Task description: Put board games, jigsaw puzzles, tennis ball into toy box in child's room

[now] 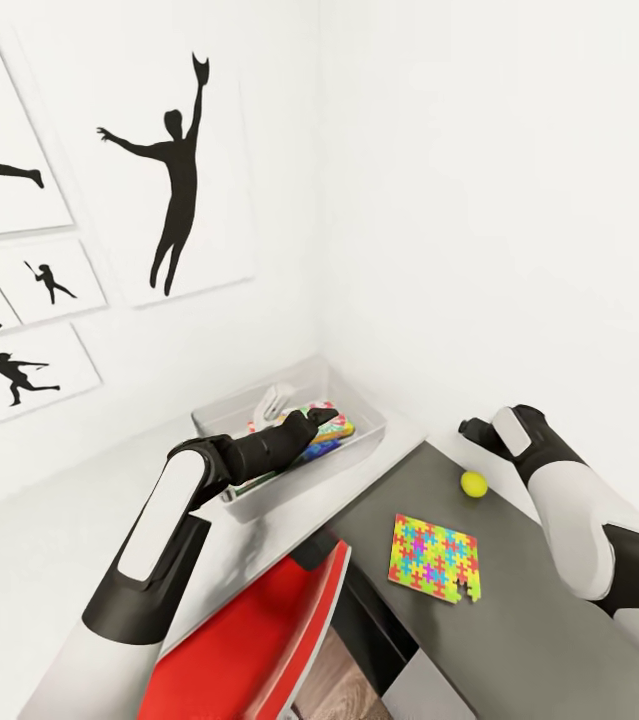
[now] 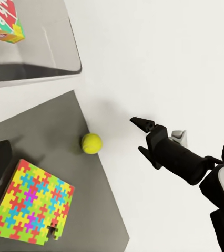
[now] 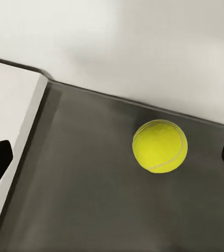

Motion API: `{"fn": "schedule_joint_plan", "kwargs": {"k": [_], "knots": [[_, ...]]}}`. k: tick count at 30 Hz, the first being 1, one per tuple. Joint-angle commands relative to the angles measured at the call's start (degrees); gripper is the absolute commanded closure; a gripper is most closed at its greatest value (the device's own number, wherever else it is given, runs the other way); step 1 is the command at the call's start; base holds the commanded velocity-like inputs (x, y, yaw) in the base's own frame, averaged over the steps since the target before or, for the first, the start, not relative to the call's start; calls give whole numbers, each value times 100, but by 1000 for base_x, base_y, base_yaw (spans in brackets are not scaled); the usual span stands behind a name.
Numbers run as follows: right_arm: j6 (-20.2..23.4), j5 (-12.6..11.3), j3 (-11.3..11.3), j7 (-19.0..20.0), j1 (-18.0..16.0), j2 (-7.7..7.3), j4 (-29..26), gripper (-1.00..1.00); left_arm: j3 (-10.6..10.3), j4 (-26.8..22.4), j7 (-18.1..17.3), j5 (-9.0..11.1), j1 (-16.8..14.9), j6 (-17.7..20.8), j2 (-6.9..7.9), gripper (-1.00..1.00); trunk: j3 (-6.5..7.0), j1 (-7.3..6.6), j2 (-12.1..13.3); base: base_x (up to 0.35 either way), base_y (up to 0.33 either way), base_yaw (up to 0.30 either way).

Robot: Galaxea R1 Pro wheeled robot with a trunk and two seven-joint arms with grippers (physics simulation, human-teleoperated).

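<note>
Tennis ball (image 2: 91, 143) on the dark worktop (image 2: 43, 136) — just beyond the jigsaw puzzle (image 2: 29, 201); right pincer (image 2: 139, 137) near the ball, prongs apart.

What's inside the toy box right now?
The toy box holds colourful board games and a white item near its back. The left arm reaches over it and covers much of the inside, so the count is unclear.

In the head view, the toy box (image 1: 249, 500) sits centre frame; the tennis ball (image 1: 473, 484) lies right of it, the jigsaw puzzle (image 1: 434, 556) below the ball.
</note>
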Motion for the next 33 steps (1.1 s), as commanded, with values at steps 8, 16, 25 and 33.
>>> {"fn": "schedule_joint_plan", "kwargs": {"k": [8,16,25,33], "knots": [[56,-94,-9,-175,-5,-40,8,-100,192,-6,50,58,124,3,4,-100,-87,3,-13,0,0,0],[194,-105,-70,-209,-5,-81,16,-100,274,-6,48,59,178,9,3,-100,-161,3,-13,0,0,0],[252,-101,-246,-221,-5,-93,23,-100,297,-6,47,67,192,24,-1,-100,-246,3,-13,0,0,0],[266,-98,-303,-227,-5,-96,26,-100,307,-6,47,79,195,39,-2,-100,-320,3,-13,0,0,0]]}}
